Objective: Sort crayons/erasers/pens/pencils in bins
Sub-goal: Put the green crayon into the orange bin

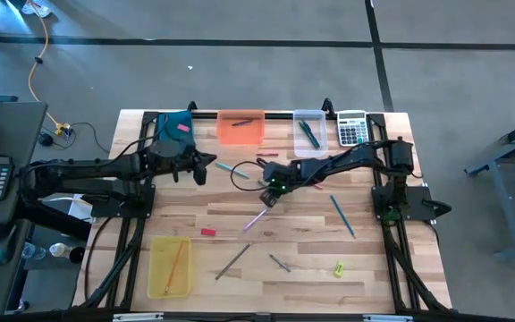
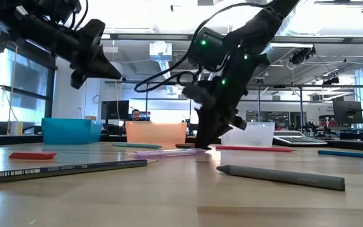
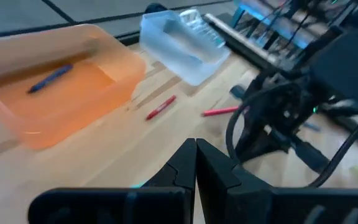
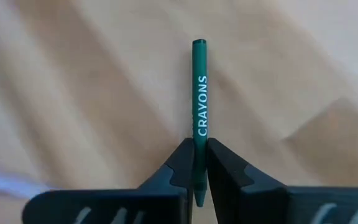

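Right gripper (image 4: 196,163) jaws pinched on a green crayon (image 4: 199,93) just in front of the orange bin (image 1: 240,128), left gripper (image 3: 196,163) closed empty beside that bin, some items already binned, many sticks still loose on the table (image 1: 302,268).

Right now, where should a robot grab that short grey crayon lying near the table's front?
Probably at its middle, coming straight down, jaws closing across its thin width. The grey crayon lies flat on the bare table, apart from the dark pencil, and one end tapers, so the even middle holds surest. The right gripper holds a green crayon.
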You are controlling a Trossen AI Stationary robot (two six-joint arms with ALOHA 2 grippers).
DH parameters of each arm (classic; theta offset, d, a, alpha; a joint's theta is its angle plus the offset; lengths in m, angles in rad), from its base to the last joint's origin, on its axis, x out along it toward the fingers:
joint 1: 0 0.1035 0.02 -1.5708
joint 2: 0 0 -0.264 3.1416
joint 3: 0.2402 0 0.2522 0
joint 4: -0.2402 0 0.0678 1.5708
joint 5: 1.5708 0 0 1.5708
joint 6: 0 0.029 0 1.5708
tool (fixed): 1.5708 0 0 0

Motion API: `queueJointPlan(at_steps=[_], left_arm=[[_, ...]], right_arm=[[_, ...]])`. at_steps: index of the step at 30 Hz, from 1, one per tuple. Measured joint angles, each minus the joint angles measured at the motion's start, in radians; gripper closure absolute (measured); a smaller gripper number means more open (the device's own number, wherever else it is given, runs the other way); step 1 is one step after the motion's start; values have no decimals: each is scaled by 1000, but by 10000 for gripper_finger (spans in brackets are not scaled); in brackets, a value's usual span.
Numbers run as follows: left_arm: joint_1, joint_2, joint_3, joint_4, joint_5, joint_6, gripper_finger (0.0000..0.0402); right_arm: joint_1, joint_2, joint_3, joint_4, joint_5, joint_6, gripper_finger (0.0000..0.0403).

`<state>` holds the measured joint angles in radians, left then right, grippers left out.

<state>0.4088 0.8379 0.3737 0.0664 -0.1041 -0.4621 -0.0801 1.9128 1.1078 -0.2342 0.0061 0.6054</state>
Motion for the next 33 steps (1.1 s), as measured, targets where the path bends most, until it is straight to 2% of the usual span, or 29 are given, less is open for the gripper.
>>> queueJointPlan(at_steps=[3, 7, 11, 13, 17, 23, 28, 33], left_arm=[[-8, 0, 0, 36, 37, -50, 401], [-19, 0, 0, 110, 103, -154, 401], [-20, 0, 0, 240, 207, -251, 400], [-20, 0, 0, 319, 224, -292, 396], [-20, -1, 0, 444, 227, -333, 370], [-50, 0, 0, 464, 182, -318, 305], [-101, 30, 0, 595, 136, -231, 261], [-127, 107, 34, 618, 118, -206, 250]], right_arm=[[4, -44, 0, 38, -52, -13, 382], [0, -110, 1, 70, -69, -18, 382], [-5, -193, 2, 155, -94, -7, 382], [-10, -232, 2, 209, -96, -3, 382], [-30, -291, 3, 351, -93, -21, 382], [-54, -313, 4, 535, -136, -56, 382], [-54, -308, 4, 589, -159, -60, 382], [-44, -308, 4, 610, -173, -108, 382]])
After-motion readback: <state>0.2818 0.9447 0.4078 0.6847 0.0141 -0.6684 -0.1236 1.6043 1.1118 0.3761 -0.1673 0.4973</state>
